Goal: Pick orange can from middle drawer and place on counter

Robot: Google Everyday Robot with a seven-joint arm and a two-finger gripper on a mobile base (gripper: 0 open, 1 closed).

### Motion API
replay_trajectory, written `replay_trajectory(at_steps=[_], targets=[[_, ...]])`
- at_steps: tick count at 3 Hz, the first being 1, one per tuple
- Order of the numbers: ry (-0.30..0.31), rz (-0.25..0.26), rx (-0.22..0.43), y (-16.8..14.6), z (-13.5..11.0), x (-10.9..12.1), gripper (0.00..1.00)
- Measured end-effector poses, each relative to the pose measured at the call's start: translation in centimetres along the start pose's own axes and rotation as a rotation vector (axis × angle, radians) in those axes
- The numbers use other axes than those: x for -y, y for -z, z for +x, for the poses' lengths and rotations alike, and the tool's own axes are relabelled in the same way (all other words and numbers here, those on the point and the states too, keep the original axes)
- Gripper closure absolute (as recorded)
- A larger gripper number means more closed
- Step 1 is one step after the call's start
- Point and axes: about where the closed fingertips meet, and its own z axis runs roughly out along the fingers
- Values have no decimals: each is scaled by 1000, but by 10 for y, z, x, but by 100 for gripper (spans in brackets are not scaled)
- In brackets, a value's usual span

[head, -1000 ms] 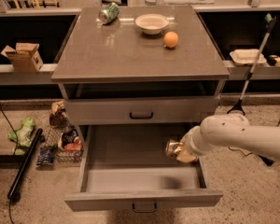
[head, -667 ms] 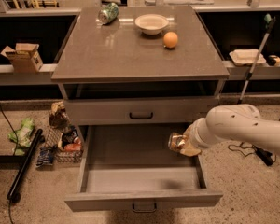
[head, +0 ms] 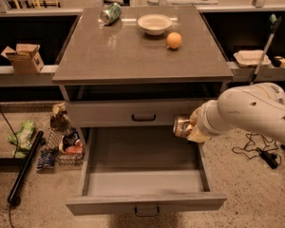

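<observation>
The gripper (head: 190, 128) is mostly hidden behind the bulky white arm (head: 249, 111), which runs off the right edge. It clamps the orange can (head: 181, 126), of which only the left end shows, held in the air over the right wall of the open middle drawer (head: 142, 152). Above and behind the gripper lies the grey counter (head: 133, 56), bearing a green-and-silver can (head: 110, 13), a bowl (head: 154, 23) and an orange fruit (head: 174, 40). Far to its left, a cardboard box (head: 23, 57) sits on a shelf and clutter fills a wire basket (head: 61, 148) on the speckled floor.
</observation>
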Motion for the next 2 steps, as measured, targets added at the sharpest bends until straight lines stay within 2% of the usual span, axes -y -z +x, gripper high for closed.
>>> replay_trajectory(at_steps=[1,2], targets=[[0,0,0,0,0,0,100],[33,16,12,29,-10,26,100]])
